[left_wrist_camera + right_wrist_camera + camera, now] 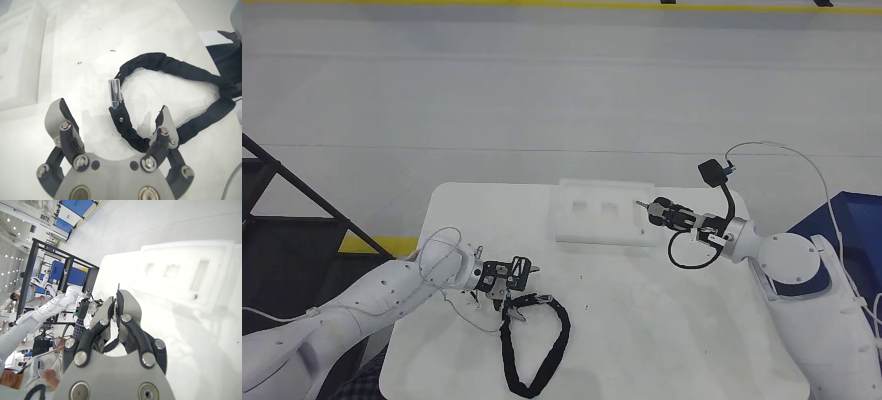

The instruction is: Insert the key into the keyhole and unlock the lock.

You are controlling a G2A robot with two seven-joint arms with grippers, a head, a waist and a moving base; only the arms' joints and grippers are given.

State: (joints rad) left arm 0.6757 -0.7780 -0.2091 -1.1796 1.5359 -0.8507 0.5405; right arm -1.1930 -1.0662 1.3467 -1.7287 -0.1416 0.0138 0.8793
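A black fabric-sleeved chain lock (560, 340) lies looped on the white table (662, 330) near its front left. Its chrome lock cylinder (114, 92) sticks out of one sleeve end, just ahead of my left gripper (113, 113). That gripper is open and straddles this sleeve end without touching the cylinder. My right gripper (116, 297) hovers at the table's back right, beside the foam tray, shut on the small metal key (114, 311). The key's blade pokes out past the fingertips.
A white foam tray (607, 212) with rectangular recesses sits at the table's back middle. A dark frame stands off the table's left side. Open tabletop lies between the two arms.
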